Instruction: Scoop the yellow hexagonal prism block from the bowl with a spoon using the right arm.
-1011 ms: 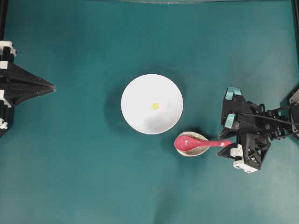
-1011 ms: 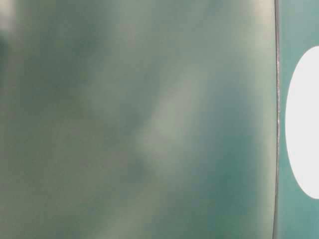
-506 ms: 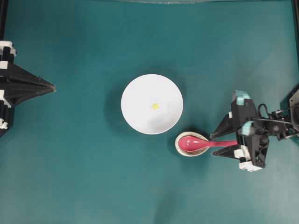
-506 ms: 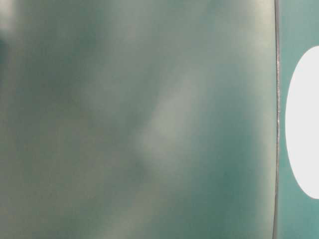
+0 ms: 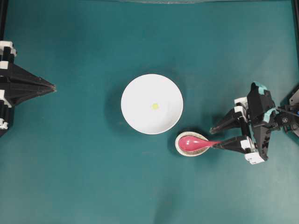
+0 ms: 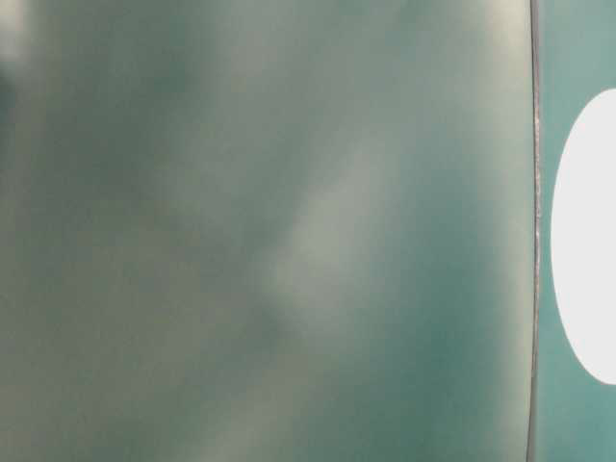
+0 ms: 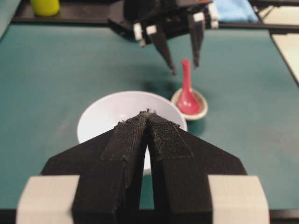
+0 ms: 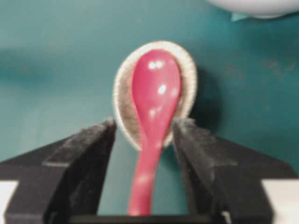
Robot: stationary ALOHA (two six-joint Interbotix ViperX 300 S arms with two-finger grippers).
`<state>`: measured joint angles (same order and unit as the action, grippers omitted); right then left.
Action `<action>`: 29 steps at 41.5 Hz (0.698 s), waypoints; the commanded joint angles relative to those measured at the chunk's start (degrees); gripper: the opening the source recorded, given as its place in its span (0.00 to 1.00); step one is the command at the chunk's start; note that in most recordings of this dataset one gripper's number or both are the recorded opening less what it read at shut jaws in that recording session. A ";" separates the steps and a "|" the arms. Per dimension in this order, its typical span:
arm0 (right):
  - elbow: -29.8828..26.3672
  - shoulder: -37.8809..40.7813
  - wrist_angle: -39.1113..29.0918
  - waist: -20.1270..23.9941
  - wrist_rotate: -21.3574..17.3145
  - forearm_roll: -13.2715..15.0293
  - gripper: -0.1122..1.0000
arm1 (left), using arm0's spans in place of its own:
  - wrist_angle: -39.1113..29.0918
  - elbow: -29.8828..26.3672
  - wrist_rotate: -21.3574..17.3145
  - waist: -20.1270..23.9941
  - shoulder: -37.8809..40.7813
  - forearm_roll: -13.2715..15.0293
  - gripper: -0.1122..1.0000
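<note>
Swung since a second ago: right hand (image 5: 216, 138) now level, fingers spread wide either side of the pink-red spoon (image 5: 195, 143) handle, not gripping. Spoon scoop resting in small speckled dish (image 5: 178, 147), just beside white bowl (image 5: 135, 116). Yellow hexagonal prism block (image 5: 155, 106) inside bowl on teal worktop (image 5: 84, 177). Left hand (image 5: 52, 87) pressed together, well apart.

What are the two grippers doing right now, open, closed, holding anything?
Left gripper: closed, holding nothing.
Right gripper: open, fingers either side of the spoon handle, not gripping it.
</note>
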<state>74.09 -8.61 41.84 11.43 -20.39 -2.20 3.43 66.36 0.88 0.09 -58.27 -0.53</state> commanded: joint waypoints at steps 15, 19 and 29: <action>2.02 13.36 23.91 14.06 8.96 -20.65 0.61 | -0.09 -1.58 -0.18 0.09 0.53 -0.09 0.12; 1.76 16.35 26.37 17.14 9.05 -23.91 0.61 | -0.09 -1.67 -0.18 0.09 0.44 -0.09 0.12; 1.32 19.69 27.86 19.16 9.05 -25.58 0.61 | -0.09 -1.67 -0.18 0.09 0.35 -0.09 0.12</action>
<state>75.59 11.51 68.91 30.32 -11.43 -27.42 3.08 66.36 0.79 0.09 -58.27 -0.53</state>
